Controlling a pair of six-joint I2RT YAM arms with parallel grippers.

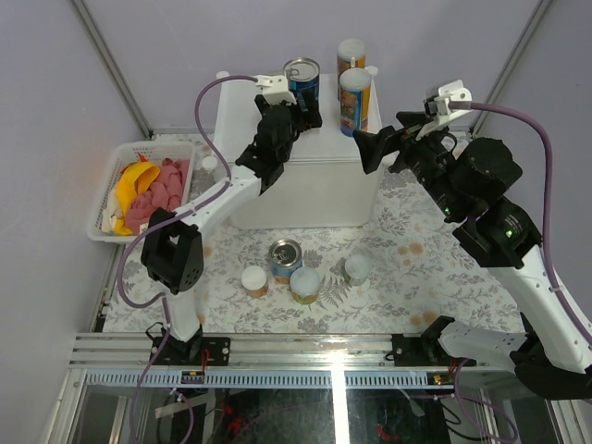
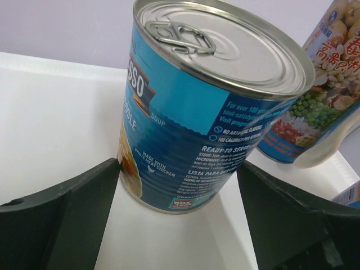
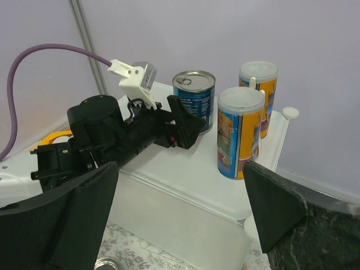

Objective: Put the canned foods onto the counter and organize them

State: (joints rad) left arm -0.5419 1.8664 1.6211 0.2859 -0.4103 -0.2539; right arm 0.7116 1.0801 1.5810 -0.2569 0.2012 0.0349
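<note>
soup can left of two canisters on counter, four cans before it

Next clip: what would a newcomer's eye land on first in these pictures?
First, the left gripper straddling a blue-labelled soup can that stands on the white counter, with a jaw on either side of it. Just right of that can are two tall canisters. Four more cans sit on the patterned table in front of the counter.
</note>
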